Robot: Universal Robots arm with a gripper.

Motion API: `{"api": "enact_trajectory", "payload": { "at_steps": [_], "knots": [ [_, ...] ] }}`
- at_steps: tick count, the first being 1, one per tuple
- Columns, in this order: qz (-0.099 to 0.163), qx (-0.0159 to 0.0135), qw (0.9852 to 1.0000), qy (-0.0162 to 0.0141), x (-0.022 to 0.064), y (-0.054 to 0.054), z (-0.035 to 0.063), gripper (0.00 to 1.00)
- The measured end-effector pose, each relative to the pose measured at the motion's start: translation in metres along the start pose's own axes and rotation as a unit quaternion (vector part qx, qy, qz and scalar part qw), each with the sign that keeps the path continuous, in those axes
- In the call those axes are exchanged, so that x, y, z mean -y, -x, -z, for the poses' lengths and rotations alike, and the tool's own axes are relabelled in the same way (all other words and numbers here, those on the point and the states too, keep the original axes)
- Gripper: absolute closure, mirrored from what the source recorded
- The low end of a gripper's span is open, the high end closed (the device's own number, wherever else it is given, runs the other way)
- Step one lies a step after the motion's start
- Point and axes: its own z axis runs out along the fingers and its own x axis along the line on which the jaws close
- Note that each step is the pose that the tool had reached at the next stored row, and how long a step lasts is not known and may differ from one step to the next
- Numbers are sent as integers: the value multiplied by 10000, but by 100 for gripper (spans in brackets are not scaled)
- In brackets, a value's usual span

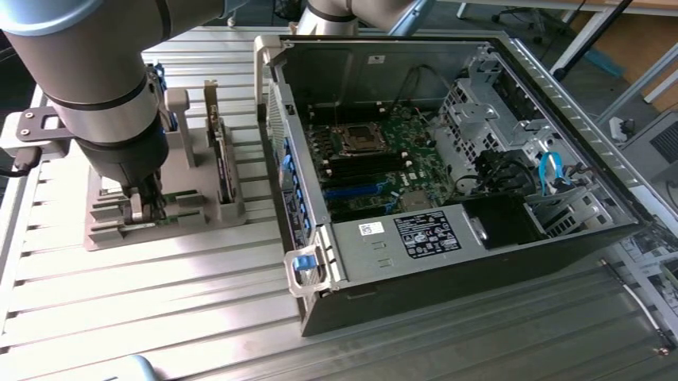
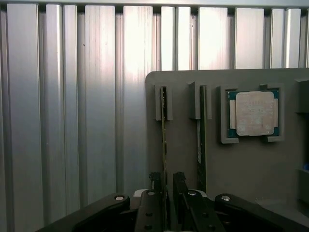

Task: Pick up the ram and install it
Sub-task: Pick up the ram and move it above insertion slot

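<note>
Our gripper (image 2: pixel 167 178) stands open, its fingers (image 2: pixel 155 182) straddling the ram (image 2: pixel 164 130), which sits on edge in the grey holder (image 2: pixel 227 169) on the counter (image 2: pixel 72 121). We judge the ram light, stiff and fragile, best pinched across its flat faces. Whether a finger already touches it, we cannot quite tell.

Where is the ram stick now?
The ram stands on edge in a slot of the grey holder, to the exterior view's left of the open computer case. In the wrist view the open gripper straddles it, beside a second upright board.
</note>
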Motion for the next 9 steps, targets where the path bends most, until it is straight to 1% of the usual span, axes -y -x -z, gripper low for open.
{"api": "enact_trajectory", "payload": {
  "at_steps": [4, 9],
  "knots": [
    [0, 0, 10000, 0, 1, 0, -7, 76],
    [1, 0, 10000, -10, 2, -2, -48, 76]
  ]
}}
